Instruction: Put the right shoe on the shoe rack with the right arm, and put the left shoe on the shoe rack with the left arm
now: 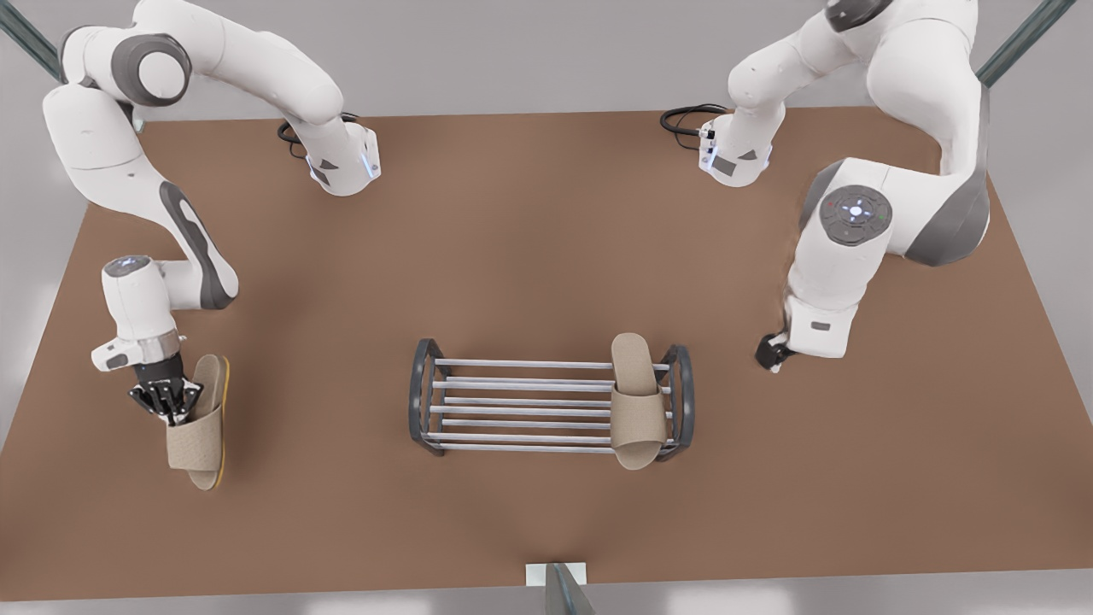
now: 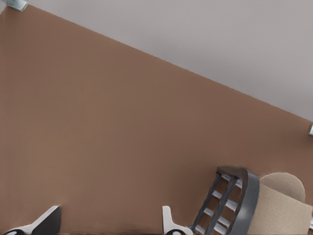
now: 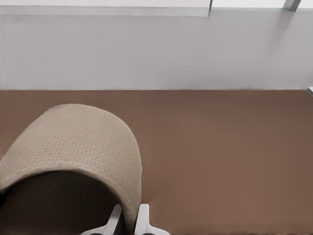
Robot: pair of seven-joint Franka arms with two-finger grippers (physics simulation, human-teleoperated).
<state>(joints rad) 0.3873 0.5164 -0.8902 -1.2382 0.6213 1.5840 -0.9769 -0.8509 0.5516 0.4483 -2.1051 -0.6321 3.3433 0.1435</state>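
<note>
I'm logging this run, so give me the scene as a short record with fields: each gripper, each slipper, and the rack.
right gripper: shut on the band of the right shoe, at the front view's left
left gripper: open, beside the shoe rack, at the front view's right
left shoe: lying across the rack's bars, at its end in the front view's right
table: brown

**Q:** Front view position?
**A:** High above the flat brown table [image 1: 546,256], facing almost straight down.

**Q:** Left wrist view?
**A:** On the left gripper [image 1: 773,352] at the front view's right. It sits well above the table and faces down at it on a slant. Shared with the front view: the dark grey, silver-barred shoe rack [image 1: 521,401] and the beige fabric open-toe left shoe [image 1: 638,418].

**Q:** Right wrist view?
**A:** On the right gripper [image 1: 177,416] at the front view's left, very close behind the matching beige right shoe [image 1: 198,444]. It faces the table's edge.
</note>
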